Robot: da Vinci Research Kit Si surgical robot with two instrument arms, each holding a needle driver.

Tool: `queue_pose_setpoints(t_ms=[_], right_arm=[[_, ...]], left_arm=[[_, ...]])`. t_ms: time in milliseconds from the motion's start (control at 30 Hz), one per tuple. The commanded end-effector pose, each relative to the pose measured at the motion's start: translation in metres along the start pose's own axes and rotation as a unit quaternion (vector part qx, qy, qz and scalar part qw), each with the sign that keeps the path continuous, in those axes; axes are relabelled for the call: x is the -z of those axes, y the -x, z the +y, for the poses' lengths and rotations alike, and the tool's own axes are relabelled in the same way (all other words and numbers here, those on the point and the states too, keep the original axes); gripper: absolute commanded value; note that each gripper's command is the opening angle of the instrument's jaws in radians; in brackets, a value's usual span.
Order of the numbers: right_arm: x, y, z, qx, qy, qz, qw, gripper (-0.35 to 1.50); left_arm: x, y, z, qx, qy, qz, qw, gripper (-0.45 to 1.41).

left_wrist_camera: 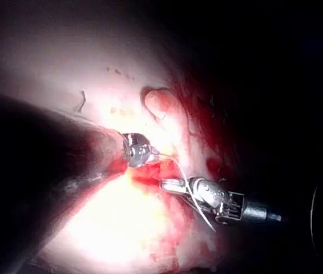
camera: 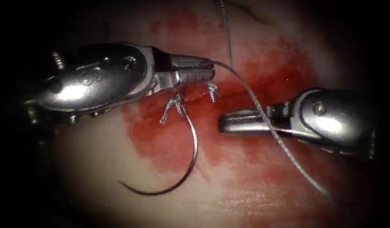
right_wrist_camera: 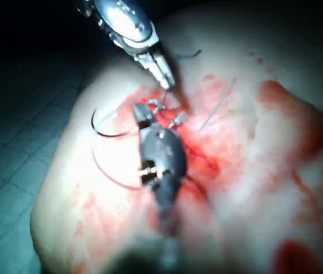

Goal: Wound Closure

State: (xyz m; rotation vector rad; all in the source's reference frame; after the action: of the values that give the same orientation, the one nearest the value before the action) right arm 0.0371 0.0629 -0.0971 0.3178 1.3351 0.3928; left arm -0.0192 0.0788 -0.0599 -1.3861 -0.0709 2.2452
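My left tool reaches in from the left over the cut, its jaws shut on the thread at their tip. That thread runs down to the right, crossing over my right tool, whose jaws look shut with nothing at their tip. Neither tool holds the curved needle. It lies free on the tissue below the cut, not in it, its point to the lower left. The right wrist view has the right tool, left tool and needle. Both the left tool and the right tool show in the left wrist view.
Two tied knots with frayed ends sit on the cut, one by the needle's tail, one under the left jaws. A second strand runs up out of view. Red fluid stains the tissue around the cut.
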Motion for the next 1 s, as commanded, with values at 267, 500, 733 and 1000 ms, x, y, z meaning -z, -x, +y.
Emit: queue_pose_setpoints(t_ms=[267,500,733,1000], right_arm=[[-0.0009,-0.0013,0.0002,-0.001,0.014,0.045,0.999,-0.35],[-0.0002,-0.002,0.0014,-0.005,0.066,0.075,0.995,-0.35],[0.0001,-0.0022,0.0028,-0.01,0.116,0.078,0.99,-0.15],[0.0003,-0.002,0.0041,-0.014,0.161,0.07,0.984,0.27]], left_arm=[[-0.0049,0.0012,0.001,0.0,-0.015,-0.016,1.0,-0.35],[-0.005,0.0015,0.0019,-0.002,-0.011,-0.029,1.0,-0.35],[-0.0044,0.0007,0.005,-0.005,-0.002,-0.042,0.999,-0.35],[-0.0024,-0.0008,0.0091,-0.024,0.016,-0.055,0.998,-0.35]])
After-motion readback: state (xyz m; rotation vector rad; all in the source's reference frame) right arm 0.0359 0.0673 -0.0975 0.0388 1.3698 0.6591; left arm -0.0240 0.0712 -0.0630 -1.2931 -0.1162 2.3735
